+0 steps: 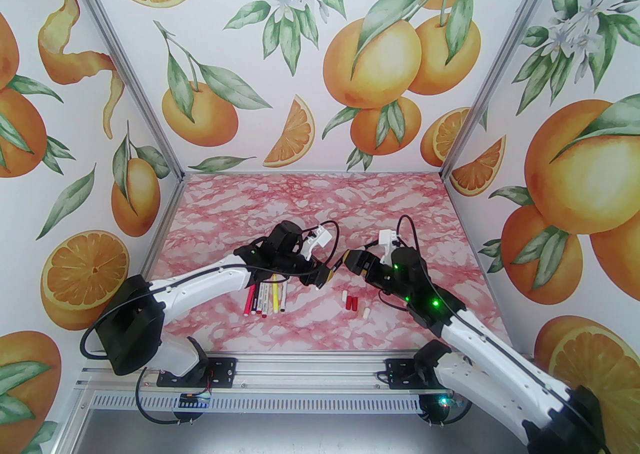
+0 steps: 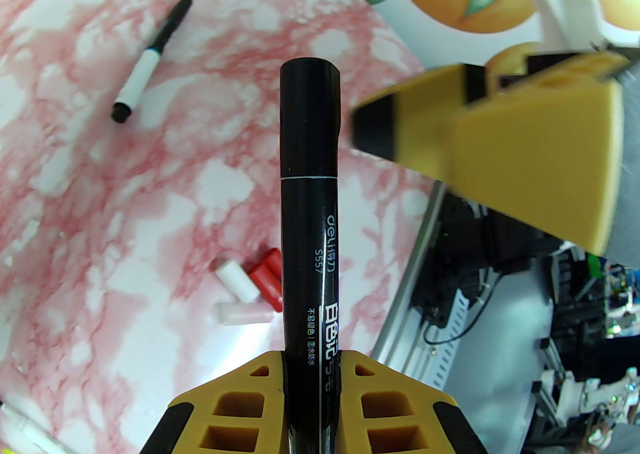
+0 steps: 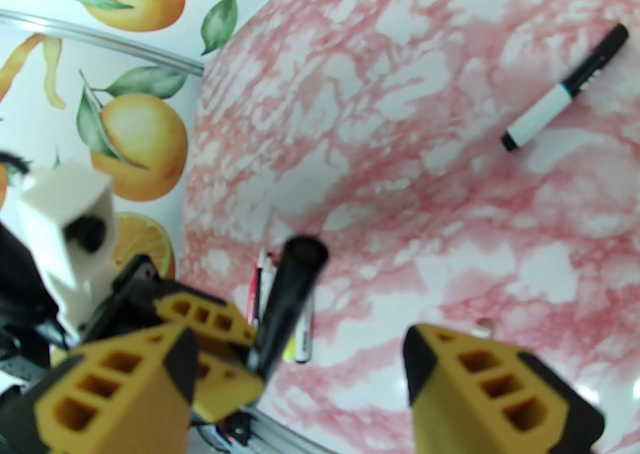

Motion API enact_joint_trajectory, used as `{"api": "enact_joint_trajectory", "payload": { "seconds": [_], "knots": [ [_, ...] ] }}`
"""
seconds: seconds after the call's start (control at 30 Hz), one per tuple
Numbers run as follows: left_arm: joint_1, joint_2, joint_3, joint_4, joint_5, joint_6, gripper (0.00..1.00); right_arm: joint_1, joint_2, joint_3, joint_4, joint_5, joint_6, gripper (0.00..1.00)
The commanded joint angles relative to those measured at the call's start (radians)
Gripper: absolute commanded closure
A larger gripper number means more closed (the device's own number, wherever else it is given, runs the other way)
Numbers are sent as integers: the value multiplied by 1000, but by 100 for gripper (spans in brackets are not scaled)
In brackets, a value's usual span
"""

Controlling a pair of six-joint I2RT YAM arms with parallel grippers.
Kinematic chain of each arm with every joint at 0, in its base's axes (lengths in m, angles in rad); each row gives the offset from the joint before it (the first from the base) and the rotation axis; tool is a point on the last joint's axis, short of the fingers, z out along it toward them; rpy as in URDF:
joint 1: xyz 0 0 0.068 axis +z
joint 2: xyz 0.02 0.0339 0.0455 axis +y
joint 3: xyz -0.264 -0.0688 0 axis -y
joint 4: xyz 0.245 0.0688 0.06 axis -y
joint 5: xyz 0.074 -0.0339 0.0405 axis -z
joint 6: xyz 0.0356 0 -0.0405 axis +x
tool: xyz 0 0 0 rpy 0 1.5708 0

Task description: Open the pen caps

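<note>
A pink marbled table (image 1: 300, 202) sits inside walls printed with oranges. At the near left, a row of pens (image 1: 265, 298) lies side by side under the left arm. Most have white barrels, one is yellow and one is red.

Just right of them, near the middle of the table, the left gripper (image 1: 327, 276) is raised. Its yellow fingers (image 2: 400, 407) are clenched on the lower barrel of a black marker (image 2: 307, 242). The marker points away from the gripper toward the right arm, and its black cap (image 2: 310, 117) is in place on the free end.

The right gripper (image 1: 349, 259) faces it from the right. Its fingers (image 3: 480, 382) are spread wide and grasp nothing. One fingertip is just beside the cap, but I cannot tell whether it touches.

On the table below the two grippers lie loose caps (image 1: 353, 303), two red ones beside a white one. Another white cap lies a little nearer and to the right. Toward the far side, well apart from the caps, a black-and-white pen (image 2: 150, 59) lies alone.
</note>
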Motion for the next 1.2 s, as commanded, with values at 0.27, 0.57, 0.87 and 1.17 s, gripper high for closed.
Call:
{"api": "enact_joint_trajectory", "payload": {
  "seconds": [0.27,0.57,0.87,1.17],
  "knots": [
    [-48,-48,-39,100,42,-38,83,-1,20,17,131,-15,45,43],
    [-79,-42,-40,147,24,-62,84,0,12,3,144,-6,55,57],
    [-89,-42,-44,136,5,-58,84,0,-12,-12,120,21,54,70],
    [-93,-42,-51,133,-4,-58,84,-1,-29,-21,91,35,49,82]
  ]
}}
